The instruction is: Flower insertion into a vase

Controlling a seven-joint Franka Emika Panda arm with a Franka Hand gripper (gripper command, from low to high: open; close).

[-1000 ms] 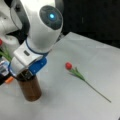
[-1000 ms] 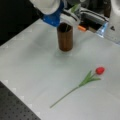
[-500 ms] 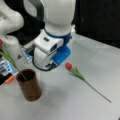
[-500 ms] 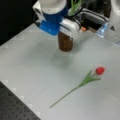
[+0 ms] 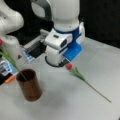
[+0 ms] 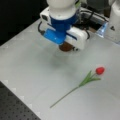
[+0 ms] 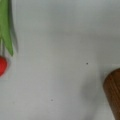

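Observation:
The dark-brown vase (image 5: 29,87) stands at a front view's lower left, and a green stem (image 5: 11,61) leans out of it to the left. A flower with a red bud (image 5: 69,66) and a long stem lies flat on the table to its right, and shows in both front views (image 6: 100,70). My gripper (image 5: 58,63) hangs high over the table between vase and bud, close to the bud, its fingers hidden under the white and blue hand. In a front view the hand covers most of the vase (image 6: 66,47). The wrist view shows the bud (image 7: 2,65) at left and the vase (image 7: 113,92) at right.
A second white robot base (image 5: 11,47) and a grey device with cables (image 5: 33,47) stand behind the vase. Small coloured items (image 5: 8,78) lie at a front view's left edge. The white table (image 5: 75,100) meets a dark perforated board (image 6: 15,107) at a front view's bottom left.
The arm has moved away from above the vase toward the flower lying on the table, and now hangs as high as before, close to its bud. Vase and lying flower have not moved.

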